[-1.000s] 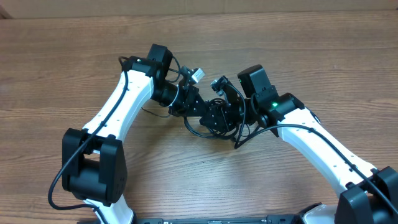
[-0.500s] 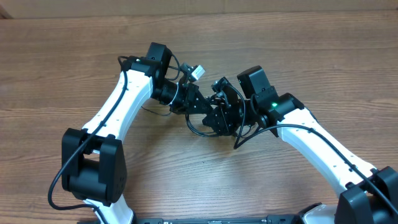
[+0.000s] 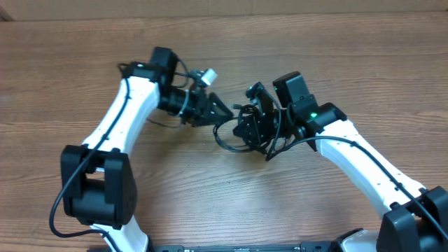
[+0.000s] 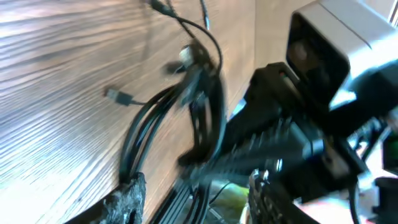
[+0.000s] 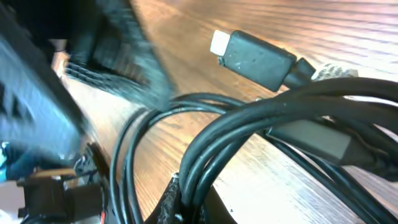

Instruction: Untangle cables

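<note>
The cables (image 3: 222, 140) are a bundle of thin black cords looped in the air between the two arms. My right gripper (image 3: 246, 129) stands over the loop. In the right wrist view it (image 5: 205, 200) is shut on several strands of the cables (image 5: 261, 118), and a black plug with a pale tip (image 5: 252, 59) lies beyond them. My left gripper (image 3: 221, 112) is just left of the bundle. In the left wrist view its jaws (image 4: 196, 194) stand wide apart, and the cables (image 4: 149, 118) run from the right gripper down between the fingers, none pinched. A small plug tip (image 4: 115, 95) sticks out above the wood.
The wooden table (image 3: 210, 203) runs all around. The two grippers are close together at the middle, with the right arm's black wrist (image 4: 298, 143) filling the right side of the left wrist view. Each arm's own thick black wire (image 3: 66, 203) hangs beside its base.
My left arm has drawn back to the left, away from the right gripper, and its jaws have opened. The right gripper stays on the bundle, shifted slightly to the right.
</note>
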Tool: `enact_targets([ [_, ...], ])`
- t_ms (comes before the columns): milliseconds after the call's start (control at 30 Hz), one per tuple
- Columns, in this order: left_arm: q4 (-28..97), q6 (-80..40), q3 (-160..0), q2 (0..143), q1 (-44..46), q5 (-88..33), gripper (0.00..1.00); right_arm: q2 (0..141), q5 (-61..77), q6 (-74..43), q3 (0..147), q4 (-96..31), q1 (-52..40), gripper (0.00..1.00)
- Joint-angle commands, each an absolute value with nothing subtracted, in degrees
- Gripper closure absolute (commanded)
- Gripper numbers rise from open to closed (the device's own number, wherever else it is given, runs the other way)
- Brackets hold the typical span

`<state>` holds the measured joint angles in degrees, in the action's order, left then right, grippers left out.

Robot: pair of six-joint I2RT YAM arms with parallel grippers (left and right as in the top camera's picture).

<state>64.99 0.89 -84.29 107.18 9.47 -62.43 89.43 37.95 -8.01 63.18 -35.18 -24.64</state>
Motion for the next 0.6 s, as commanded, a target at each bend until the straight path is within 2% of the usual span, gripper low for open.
enact_targets([
  [0,66.87,4.69,-84.05,107.7,6.7,-64.1,0.44,89.49,37.56,-9.43,63.05,-34.74,-23.97,0.96],
  [233,71.16,9.02,-84.03,107.7,7.51,-59.4,0.39,89.49,37.54,-10.11,63.05,-34.04,-23.97,0.96],
  [300,71.13,8.97,-84.03,107.7,8.27,-59.64,0.35,89.49,37.56,-10.52,63.05,-33.63,-23.97,0.96],
  [567,70.0,8.38,-84.03,107.7,11.38,-61.54,0.32,89.49,37.54,-10.5,63.05,-33.5,-23.99,0.96],
])
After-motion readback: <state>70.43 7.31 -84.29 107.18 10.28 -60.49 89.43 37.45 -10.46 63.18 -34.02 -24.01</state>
